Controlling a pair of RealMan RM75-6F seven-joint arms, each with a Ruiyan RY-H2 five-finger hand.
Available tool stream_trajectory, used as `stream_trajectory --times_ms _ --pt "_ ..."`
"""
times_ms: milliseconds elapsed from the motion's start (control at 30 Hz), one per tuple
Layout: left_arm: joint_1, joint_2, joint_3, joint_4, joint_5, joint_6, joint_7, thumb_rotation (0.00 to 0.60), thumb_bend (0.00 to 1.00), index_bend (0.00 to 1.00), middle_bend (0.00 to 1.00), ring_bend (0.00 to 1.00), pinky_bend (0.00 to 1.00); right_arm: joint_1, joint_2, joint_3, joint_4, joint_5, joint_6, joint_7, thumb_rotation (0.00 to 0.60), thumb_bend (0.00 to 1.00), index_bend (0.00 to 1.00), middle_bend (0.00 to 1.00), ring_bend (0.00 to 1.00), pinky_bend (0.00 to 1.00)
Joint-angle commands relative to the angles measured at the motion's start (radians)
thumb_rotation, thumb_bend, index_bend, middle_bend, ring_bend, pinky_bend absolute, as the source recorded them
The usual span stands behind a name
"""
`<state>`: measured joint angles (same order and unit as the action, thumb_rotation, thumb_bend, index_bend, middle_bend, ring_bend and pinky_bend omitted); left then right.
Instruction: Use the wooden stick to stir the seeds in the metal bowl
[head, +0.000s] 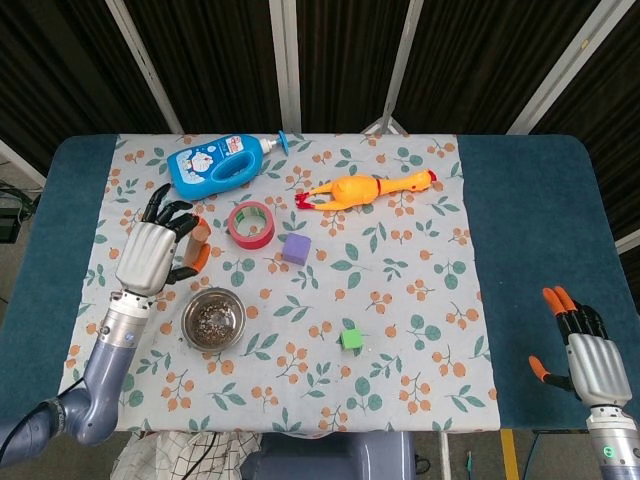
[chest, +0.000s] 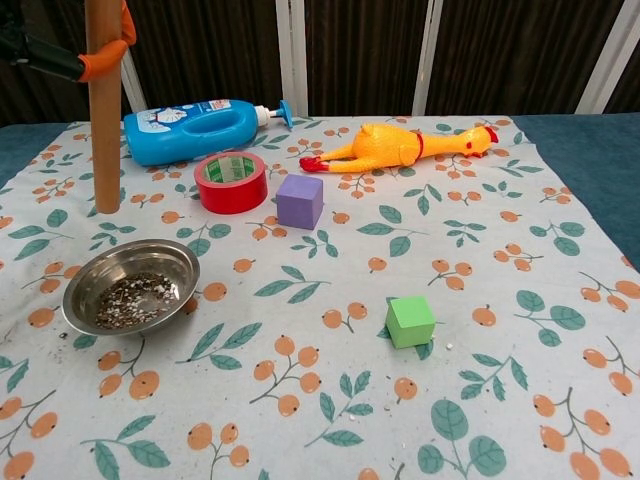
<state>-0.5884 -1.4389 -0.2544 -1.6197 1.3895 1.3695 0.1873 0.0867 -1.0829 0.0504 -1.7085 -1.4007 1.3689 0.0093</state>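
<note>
Your left robot hand (head: 152, 255) grips wooden stick (chest: 103, 110), fingers wrapped round it. Stick upright, lower end in air, above cloth beyond metal bowl (chest: 131, 286), not in bowl. Seeds (chest: 130, 298) lie in bowl bottom; bowl sits on floral cloth (chest: 330, 300) at near left, just in front of left robot hand in head view. Your right robot hand (head: 588, 354) over blue tabletop (head: 530, 230) at far right, fingers spread, holding nothing. Red tape roll (chest: 230, 181), purple cube (chest: 300, 200) beyond bowl; green cube (chest: 410, 321) to bowl's right.
</note>
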Motion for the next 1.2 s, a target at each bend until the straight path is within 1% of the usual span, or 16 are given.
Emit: stream_trajectory --times_ms 33,233,500,700,800,933,1200 --pt "0.003 -0.022 -0.002 -0.023 0.023 0.025 -0.021 0.6 1.0 0.61 0.76 0.26 0.0 0.0 0.0 0.0 0.0 0.0 0.0 0.0 0.6 0.32 0.0 0.0 0.0 0.0" --pt "0.013 -0.072 0.004 -0.061 0.054 0.065 -0.066 0.6 1.0 0.61 0.76 0.26 0.0 -0.003 0.002 0.0 0.0 0.001 0.003 0.004 0.6 0.32 0.0 0.0 0.0 0.0" --pt "0.048 -0.119 0.035 -0.107 0.079 0.113 -0.102 0.6 1.0 0.61 0.76 0.26 0.0 -0.005 0.004 -0.001 0.003 0.002 0.003 0.007 0.6 0.32 0.0 0.0 0.0 0.0" --pt "0.099 -0.124 0.065 -0.129 0.097 0.162 -0.143 0.6 1.0 0.61 0.76 0.26 0.0 -0.008 0.006 -0.001 0.003 0.001 0.006 0.009 0.6 0.32 0.0 0.0 0.0 0.0" --pt "0.122 -0.121 0.079 -0.133 0.091 0.166 -0.199 0.6 1.0 0.61 0.76 0.26 0.0 -0.008 0.005 -0.002 0.003 -0.001 0.006 0.006 0.6 0.32 0.0 0.0 0.0 0.0" --pt "0.147 -0.122 0.09 -0.121 0.074 0.166 -0.237 0.6 1.0 0.61 0.76 0.26 0.0 -0.008 0.005 -0.002 0.001 -0.001 0.007 0.005 0.6 0.32 0.0 0.0 0.0 0.0" --pt "0.171 -0.136 0.115 -0.049 0.081 0.147 -0.314 0.6 1.0 0.61 0.76 0.26 0.0 -0.008 0.006 -0.001 0.001 0.001 0.004 0.006 0.6 0.32 0.0 0.0 0.0 0.0"
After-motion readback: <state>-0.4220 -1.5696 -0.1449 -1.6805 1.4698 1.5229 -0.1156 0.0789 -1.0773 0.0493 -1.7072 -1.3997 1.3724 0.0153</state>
